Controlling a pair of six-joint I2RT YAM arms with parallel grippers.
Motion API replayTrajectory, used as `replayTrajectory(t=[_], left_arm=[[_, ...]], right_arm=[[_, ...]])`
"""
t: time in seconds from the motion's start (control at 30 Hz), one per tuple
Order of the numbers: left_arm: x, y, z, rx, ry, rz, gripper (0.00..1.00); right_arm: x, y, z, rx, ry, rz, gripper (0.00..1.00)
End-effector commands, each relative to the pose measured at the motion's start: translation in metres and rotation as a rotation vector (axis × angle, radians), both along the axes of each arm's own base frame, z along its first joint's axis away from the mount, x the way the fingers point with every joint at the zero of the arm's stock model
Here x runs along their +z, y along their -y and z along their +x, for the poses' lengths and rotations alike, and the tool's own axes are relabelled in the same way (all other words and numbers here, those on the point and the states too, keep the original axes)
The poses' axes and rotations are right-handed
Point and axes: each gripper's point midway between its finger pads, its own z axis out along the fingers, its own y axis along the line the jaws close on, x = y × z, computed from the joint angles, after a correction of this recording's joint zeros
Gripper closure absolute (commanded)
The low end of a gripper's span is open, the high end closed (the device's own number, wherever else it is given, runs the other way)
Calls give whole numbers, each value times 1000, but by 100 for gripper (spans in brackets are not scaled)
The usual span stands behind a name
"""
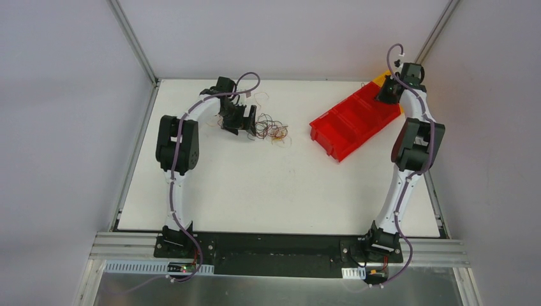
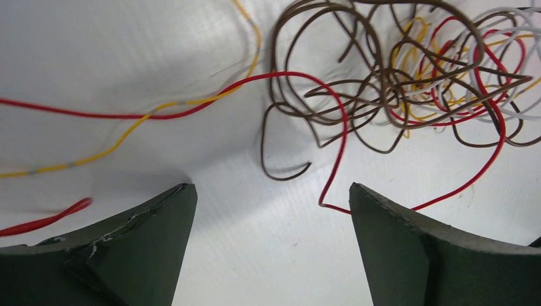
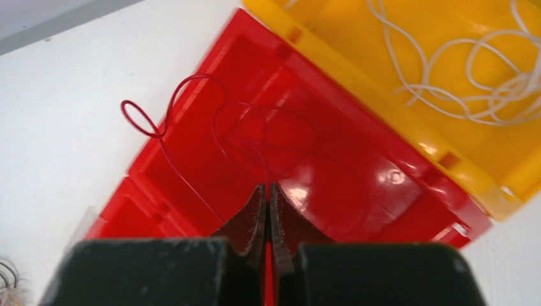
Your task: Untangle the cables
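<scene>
Mid-sort: open on the left at the fist-sized tangle of thin brown, red, yellow and white wires [image 2: 395,89], shut on the right over the red plastic bin [image 3: 357,191]

Looks like sorting by colour: left fingers [image 2: 127,255] spread wide, straddling a loose red strand [image 2: 343,137], probably lining up a pull; right fingers [image 3: 252,217] pressed together above a thin red wire [image 3: 158,134] draped over the bin rim, pinched or dropped, cannot tell; white wire [image 3: 513,86] in the yellow bin [image 3: 383,57] alongside. Plain white bench [image 1: 255,191], tangle far side, left of centre; pale grey enclosure walls [image 1: 64,127]

Cable tangle [image 2: 408,83] ahead-right of the left gripper's [image 2: 269,188] jaws; wire loop [image 3: 194,76] in the divided bin [image 3: 357,185] before the right gripper's [image 3: 268,188] jaws.
</scene>
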Motion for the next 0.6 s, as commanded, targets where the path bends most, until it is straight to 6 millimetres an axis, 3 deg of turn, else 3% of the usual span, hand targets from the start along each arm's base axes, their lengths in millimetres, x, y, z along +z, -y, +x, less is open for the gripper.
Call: replayTrajectory(t=[0.0,0.17,0.3,0.4,0.5,0.57], left_arm=[[18,-18,-6,-12,20,14,7],[39,-12,0,-60,83,-25,4],[60,-2,16,-97,180,-59,1],[59,3,34,-86,219,-48,1],[44,10,52,-76,221,-15,1],[30,17,57,-77,213,9,3]], right_arm=[[38,11,-1,-3,79,-44,100],[2,22,-12,29,-17,-132,100],[-10,34,-19,27,-63,-211,100],[1,30,-20,41,-64,-196,79],[26,23,-22,54,-43,-198,56],[45,19,-25,54,-16,-192,47]])
